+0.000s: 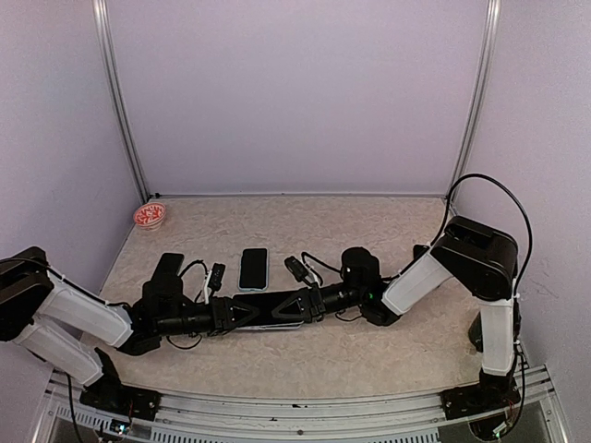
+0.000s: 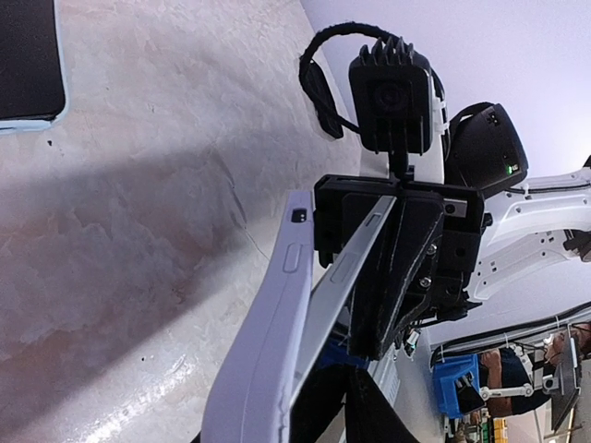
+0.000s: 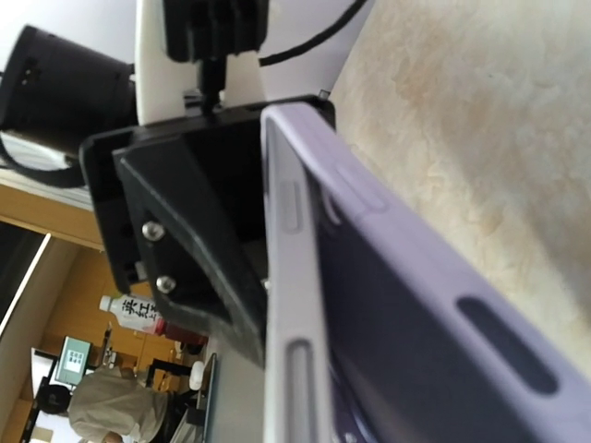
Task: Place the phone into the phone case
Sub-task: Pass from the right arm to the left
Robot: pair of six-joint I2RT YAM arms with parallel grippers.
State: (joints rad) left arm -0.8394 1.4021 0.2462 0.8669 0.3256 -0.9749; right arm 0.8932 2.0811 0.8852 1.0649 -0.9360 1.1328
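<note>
Another phone lies flat on the table (image 1: 397,369), screen up: dark glass inside a pale blue rim. It sits just beyond the spot where the two arms meet and touches neither of them. It looks slim and slick, so I judge it would be awkward to lift off the flat surface.

The case (image 2: 268,341) hangs low between the grippers, turned on edge. It is a soft lavender shell with moulded side buttons and slots along its wall. The left gripper (image 1: 242,312) pinches one end and the right gripper (image 1: 295,303) pinches the other, jaws pressed against the shell. I cannot tell for sure how far the held phone sits inside the case; from the right wrist its silver edge shows at the opening.

The step in hand seems to be fitting the held phone into the case, with the insertion not yet done. Next, I judge, the phone and case must be pressed together. The grippers must line up the phone's corners before pressing.
</note>
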